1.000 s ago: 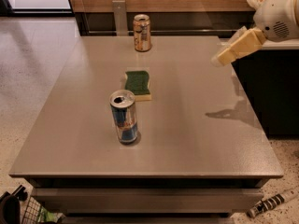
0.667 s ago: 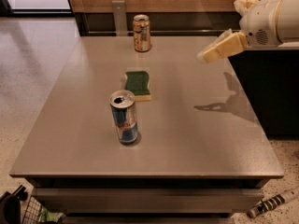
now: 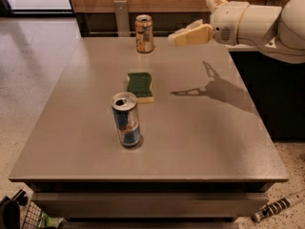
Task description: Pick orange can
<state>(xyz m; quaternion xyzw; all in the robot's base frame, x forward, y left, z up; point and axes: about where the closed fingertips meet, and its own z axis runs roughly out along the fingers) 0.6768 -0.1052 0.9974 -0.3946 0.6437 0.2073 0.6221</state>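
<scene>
The orange can [image 3: 144,33], short with an orange-and-tan patterned body and a silver rim, stands upright near the far edge of the grey table [image 3: 200,128]. My gripper [image 3: 174,38] hangs above the table's far right part, pointing left, a short way right of the can and apart from it. It holds nothing.
A taller blue-and-silver can [image 3: 127,119] with an opened top stands in the near middle of the table. A green sponge with a yellow base [image 3: 140,86] lies between the two cans. A dark cabinet [image 3: 271,94] stands at the table's right side. A wooden wall runs behind.
My arm has swung left and farther over the table, bringing the gripper from the right edge to close beside the orange can. The cans and sponge have not moved.
</scene>
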